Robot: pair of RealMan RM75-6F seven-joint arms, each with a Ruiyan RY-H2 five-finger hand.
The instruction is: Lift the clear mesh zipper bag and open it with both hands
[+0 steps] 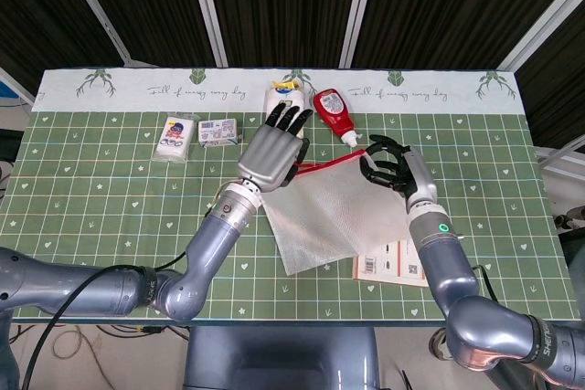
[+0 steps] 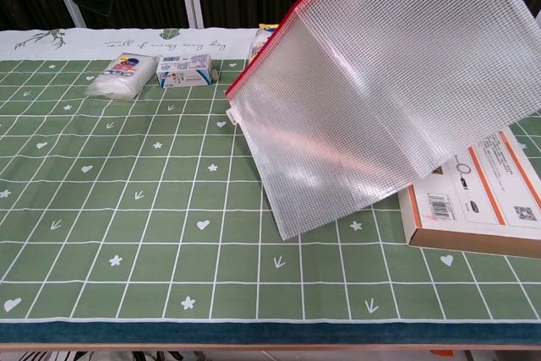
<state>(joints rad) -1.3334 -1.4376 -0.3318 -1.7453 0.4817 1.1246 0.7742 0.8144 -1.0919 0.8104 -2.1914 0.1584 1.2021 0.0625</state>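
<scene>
Bag: while it hangs above the table (image 1: pixel 82 189), my clear mesh zipper bag (image 1: pixel 338 216) is lifted by its red zipper edge (image 1: pixel 324 165), the lower corner pointing down toward my side; in the chest view the bag (image 2: pixel 397 82) fills the upper right and tilts, its red edge running up to the top of the frame.
Left hand: my left hand (image 1: pixel 270 152) sits at the left end of the red zipper edge, back of the hand up and fingers reaching forward; I cannot tell whether it grips the edge or only rests against it.
Right hand: my right hand (image 1: pixel 391 166) has its fingers curled around the right end of the zipper edge and holds the bag there.
Under the bag: a flat white box (image 2: pixel 473 209) with orange stripes and a barcode lies on the table, partly covered by the bag's lower right.
Far side: a red bottle (image 1: pixel 335 114) lies tilted near the bag, just beside a white and yellow package (image 1: pixel 282 98).
Far left: a small blue and white box (image 1: pixel 218 131) and a white packet (image 1: pixel 176 136) lie side by side, well apart from the bag.
</scene>
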